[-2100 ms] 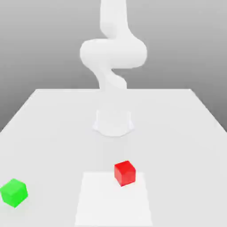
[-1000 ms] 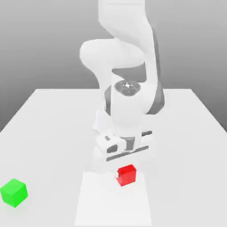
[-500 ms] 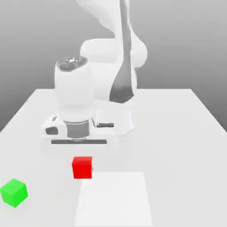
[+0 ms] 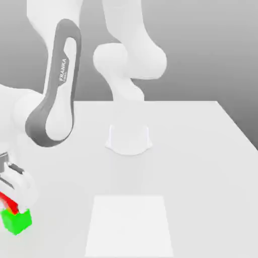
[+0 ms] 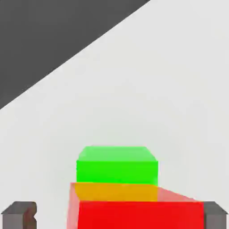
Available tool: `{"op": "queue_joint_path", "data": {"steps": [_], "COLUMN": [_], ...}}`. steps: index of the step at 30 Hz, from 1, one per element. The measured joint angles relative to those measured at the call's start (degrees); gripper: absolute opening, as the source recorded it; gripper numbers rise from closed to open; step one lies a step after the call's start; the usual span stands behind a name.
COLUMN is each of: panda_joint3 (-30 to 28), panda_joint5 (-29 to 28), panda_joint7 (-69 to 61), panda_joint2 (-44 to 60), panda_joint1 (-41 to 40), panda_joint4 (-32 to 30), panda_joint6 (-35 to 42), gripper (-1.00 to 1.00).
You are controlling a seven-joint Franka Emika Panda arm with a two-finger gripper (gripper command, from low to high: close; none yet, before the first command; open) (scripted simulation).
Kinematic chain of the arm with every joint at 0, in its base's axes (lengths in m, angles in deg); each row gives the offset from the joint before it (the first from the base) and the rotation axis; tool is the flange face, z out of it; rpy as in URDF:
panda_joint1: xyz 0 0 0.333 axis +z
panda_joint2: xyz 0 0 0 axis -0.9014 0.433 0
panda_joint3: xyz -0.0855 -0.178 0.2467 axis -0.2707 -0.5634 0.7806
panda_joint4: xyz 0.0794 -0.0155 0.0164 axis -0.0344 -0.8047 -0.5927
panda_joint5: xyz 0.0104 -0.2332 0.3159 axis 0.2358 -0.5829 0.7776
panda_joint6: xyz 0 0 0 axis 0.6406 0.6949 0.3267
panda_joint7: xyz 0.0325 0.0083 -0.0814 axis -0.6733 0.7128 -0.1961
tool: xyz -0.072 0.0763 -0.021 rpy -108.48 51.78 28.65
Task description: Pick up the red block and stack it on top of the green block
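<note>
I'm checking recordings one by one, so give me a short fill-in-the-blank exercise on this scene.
1. The green block lies toward the exterior view's ____.
2. The gripper stands ____, with a gap between one finger and the red block.
3. Of the two blocks, the ____ one is nearer the hand camera.
4. The arm bears the name ____.

Missing words: left; open; red; FRANKA
</note>
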Motion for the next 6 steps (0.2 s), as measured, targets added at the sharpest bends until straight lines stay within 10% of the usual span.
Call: {"op": "queue_joint_path", "data": {"steps": [6], "panda_joint3": [-1.89], "panda_joint5": [-4.26], "panda_joint7": [3.08], "panda_joint2": [-6.86], "panda_joint1": [1.1], "panda_joint4": [-0.37], "panda_joint6": [6.19], "gripper": [1.0]}}
